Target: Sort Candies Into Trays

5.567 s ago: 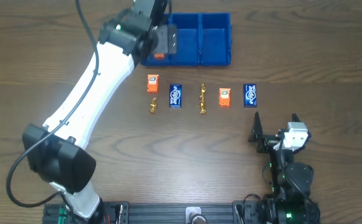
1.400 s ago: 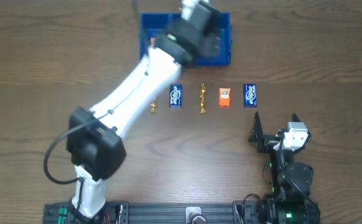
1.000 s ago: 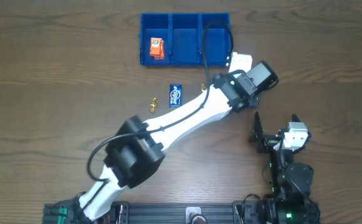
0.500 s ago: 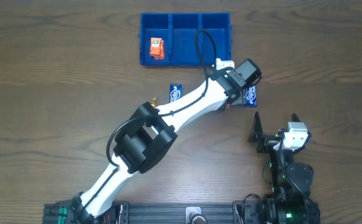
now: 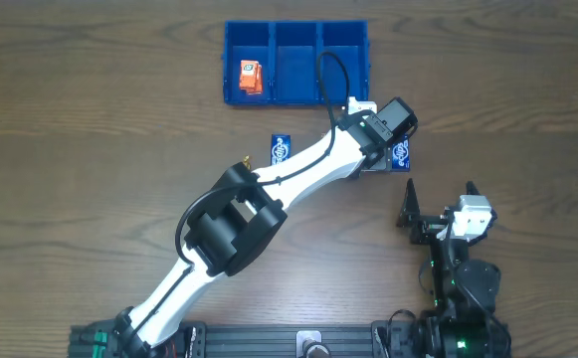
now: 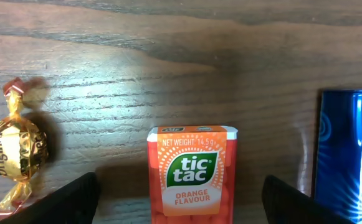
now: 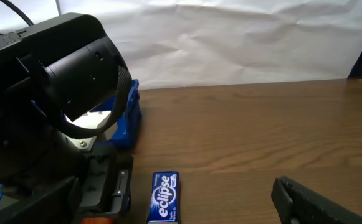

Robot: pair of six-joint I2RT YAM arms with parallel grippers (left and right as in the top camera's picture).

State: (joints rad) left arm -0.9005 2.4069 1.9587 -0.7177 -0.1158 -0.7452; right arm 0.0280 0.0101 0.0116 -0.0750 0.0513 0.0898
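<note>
Left pincer point(image 6: 179, 186): jaws wide, one finger either side of orange mint box point(image 6: 192, 177); contact with box not discernible.
Orange mint box: flat on worktop point(image 5: 90, 149), between gold wrapped candy point(image 6: 11, 149) and blue gum pack point(image 6: 352, 155), apart from both.
Second orange box point(image 5: 251, 77): in leftmost compartment of blue tray point(image 5: 295, 99) in top view.
Second blue pack point(image 5: 281, 151): on worktop, near tray front wall.
Right pincer point(image 5: 439, 199): jaws wide, near own base, well apart from candies.
</note>
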